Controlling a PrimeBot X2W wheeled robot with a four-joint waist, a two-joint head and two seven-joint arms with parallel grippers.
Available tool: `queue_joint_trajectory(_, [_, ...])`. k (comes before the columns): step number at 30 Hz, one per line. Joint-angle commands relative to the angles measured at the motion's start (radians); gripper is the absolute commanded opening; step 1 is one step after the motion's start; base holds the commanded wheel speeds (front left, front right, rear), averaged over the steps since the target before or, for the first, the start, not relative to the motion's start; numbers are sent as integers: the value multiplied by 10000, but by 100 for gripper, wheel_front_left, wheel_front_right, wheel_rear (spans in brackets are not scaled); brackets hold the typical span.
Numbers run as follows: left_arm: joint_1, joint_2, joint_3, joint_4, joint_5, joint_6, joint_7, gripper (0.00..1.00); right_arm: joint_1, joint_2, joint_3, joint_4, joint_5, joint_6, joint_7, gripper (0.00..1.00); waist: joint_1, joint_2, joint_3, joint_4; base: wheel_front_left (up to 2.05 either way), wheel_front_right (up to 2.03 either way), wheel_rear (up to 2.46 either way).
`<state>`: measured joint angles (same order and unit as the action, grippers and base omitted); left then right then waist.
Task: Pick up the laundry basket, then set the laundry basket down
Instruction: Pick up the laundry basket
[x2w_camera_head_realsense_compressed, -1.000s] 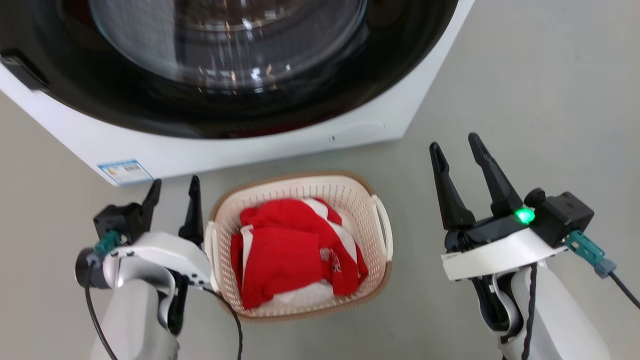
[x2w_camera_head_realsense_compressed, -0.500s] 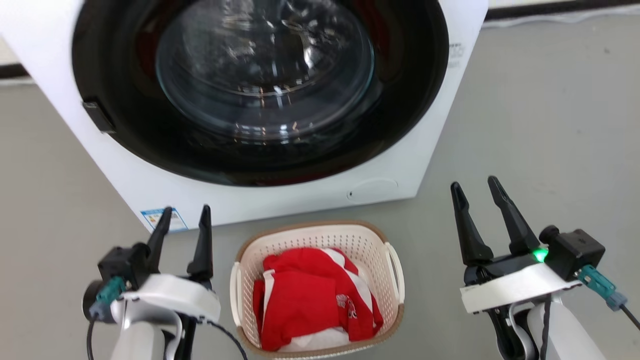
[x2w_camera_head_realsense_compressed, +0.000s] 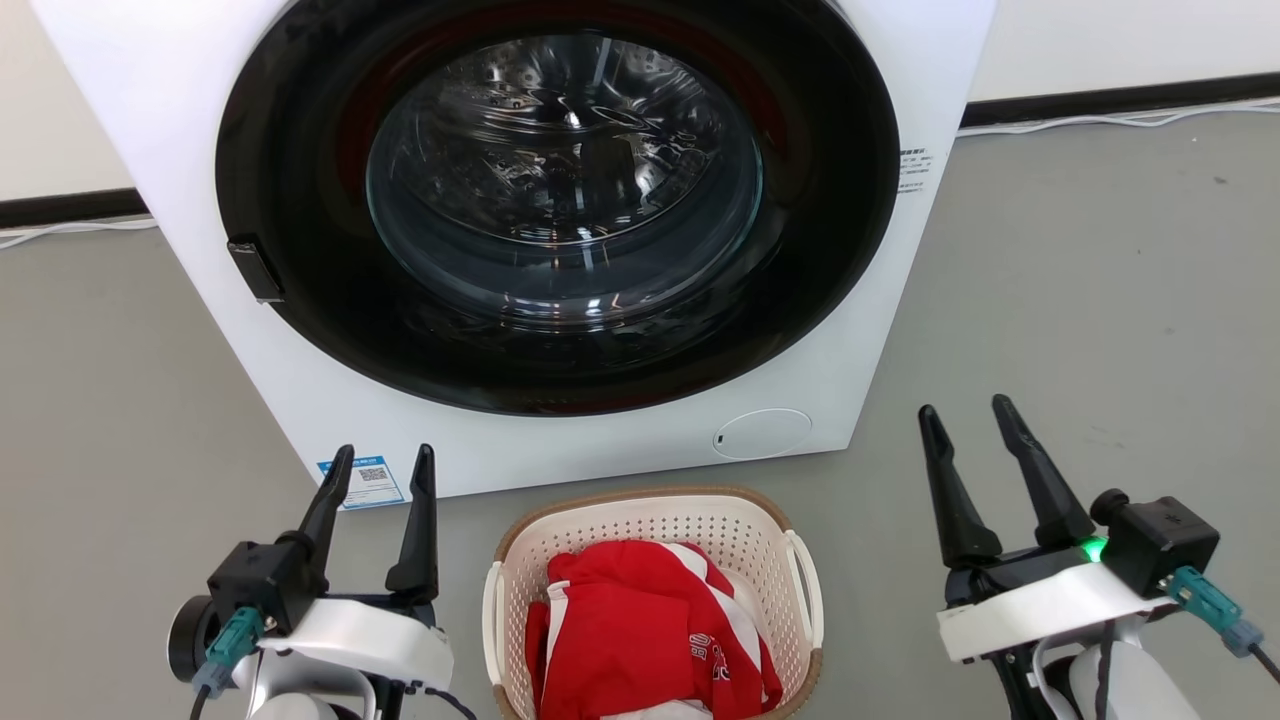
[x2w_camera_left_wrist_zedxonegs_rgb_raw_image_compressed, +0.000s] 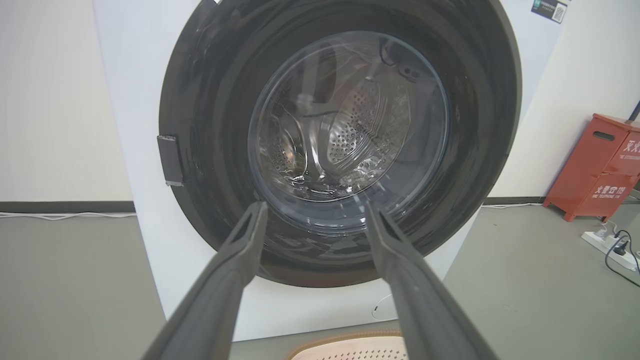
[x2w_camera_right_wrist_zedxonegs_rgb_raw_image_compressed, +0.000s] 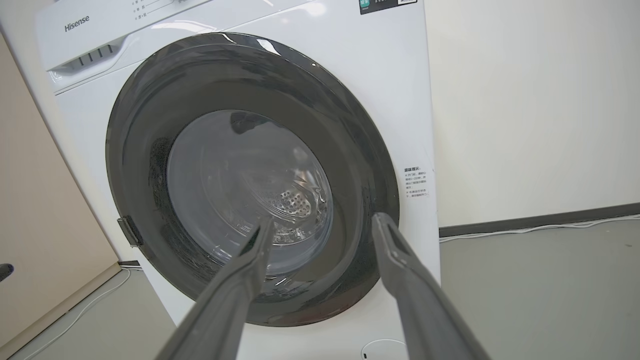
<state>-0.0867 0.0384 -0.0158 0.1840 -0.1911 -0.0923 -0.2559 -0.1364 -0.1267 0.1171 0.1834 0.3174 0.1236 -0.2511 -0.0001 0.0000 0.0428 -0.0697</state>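
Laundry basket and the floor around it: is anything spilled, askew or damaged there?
Nothing stands out. The laundry basket stands upright on the floor before the washing machine, its red and white clothes inside. Its near edge is cut off in the head view.

Right pincer (x2w_camera_head_realsense_compressed: 962, 405): black tapered fingers (x2w_camera_head_realsense_compressed: 1040, 480), white wrist shell (x2w_camera_head_realsense_compressed: 1030, 605), teal plug (x2w_camera_head_realsense_compressed: 1195, 590), green light (x2w_camera_head_realsense_compressed: 1095, 548).

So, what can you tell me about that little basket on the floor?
The laundry basket is a small rounded-rectangular tub of cream plastic with perforated walls, a brown woven-look rim and a white handle on each side. It stands upright on the grey floor just in front of the washing machine, holding crumpled red and white clothing. The left gripper and right gripper flank it, open, touching nothing.
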Motion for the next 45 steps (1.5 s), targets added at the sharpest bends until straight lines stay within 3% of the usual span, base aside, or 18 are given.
queue_joint_trajectory(1, [-117,119,231,-303,36,100,-59,100,-89,-103,127,-229,-113,71,-107,100,1,0,-16,14,0,0,0])
queue_joint_trajectory(17, [102,118,247,-607,3,448,-59,100,-88,-46,-379,-214,-363,71,-107,100,1,0,136,-18,0,0,0])
queue_joint_trajectory(45, [-209,118,182,-540,-75,491,-59,100,-298,-46,-337,-260,-351,71,-107,100,1,0,763,-18,0,0,0])
